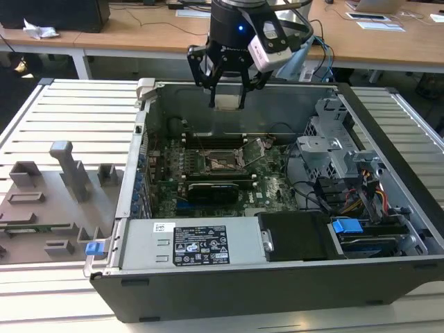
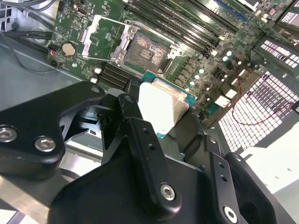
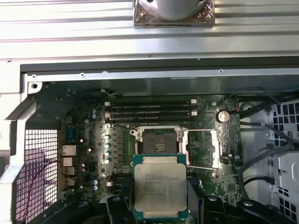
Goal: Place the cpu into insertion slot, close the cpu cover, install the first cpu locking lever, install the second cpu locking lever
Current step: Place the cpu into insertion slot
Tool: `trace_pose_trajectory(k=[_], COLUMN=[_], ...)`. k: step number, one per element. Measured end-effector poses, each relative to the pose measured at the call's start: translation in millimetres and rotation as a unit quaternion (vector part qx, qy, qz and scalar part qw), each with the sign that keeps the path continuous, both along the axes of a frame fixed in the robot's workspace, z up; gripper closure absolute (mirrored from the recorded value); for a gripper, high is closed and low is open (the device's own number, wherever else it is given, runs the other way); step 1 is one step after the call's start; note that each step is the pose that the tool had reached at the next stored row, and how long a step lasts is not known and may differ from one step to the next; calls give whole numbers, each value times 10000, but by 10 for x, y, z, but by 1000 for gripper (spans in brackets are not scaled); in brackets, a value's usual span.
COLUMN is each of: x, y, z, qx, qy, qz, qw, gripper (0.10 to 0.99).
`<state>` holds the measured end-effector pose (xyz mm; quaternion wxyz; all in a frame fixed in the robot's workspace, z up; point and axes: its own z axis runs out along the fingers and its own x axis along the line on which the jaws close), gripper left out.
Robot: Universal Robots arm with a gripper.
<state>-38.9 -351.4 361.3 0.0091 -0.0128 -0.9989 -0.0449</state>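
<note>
Tool (image 1: 227,96) of the robot arm clamped on the cpu (image 3: 160,186), holding it in the air above an open computer case (image 1: 243,288). Below, on the green motherboard (image 3: 88,140), the insertion slot (image 3: 159,142) lies bare with its pin field showing; the cpu cover (image 3: 202,148) is swung open just beside it. The case rests on a slatted metal bench (image 1: 69,111)

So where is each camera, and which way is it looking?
Exterior view: off the arm, looking down into the open dark metal computer case; black gripper grips the small square silver-grey chip.
First wrist view: on the arm, facing the chip's top and square dark socket; black fingers flank it.
Second wrist view: on the arm, slanting past the fingers.
Both wrist views share chip and socket.
</note>
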Motion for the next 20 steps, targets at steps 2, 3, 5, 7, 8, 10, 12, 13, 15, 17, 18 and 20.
trace_pose_trajectory(k=[2,3,5,7,8,10,12,13,15,17,18,20], x=[0,0,0,0,0,0,0,0,0,0,0,0], y=[0,0,0,0,0,0,0,0,0,0,0,0], z=[-8,-11,-29,-43,-50,-76,-94,-98,-112,-125,-129,-142], qx=[0,0,0,0,-1,0,-1,-1,0,0,0,-1], qy=[0,0,0,0,0,0,0,0,0,1,0,0], qz=[0,0,0,0,0,0,0,0,0,0,0,0], qw=[10000,10000,10000,10000,10000,10000,10000,10000,10000,10000,10000,10000], gripper=[545,545,545,545,545,545,545,545,545,545,545,545])
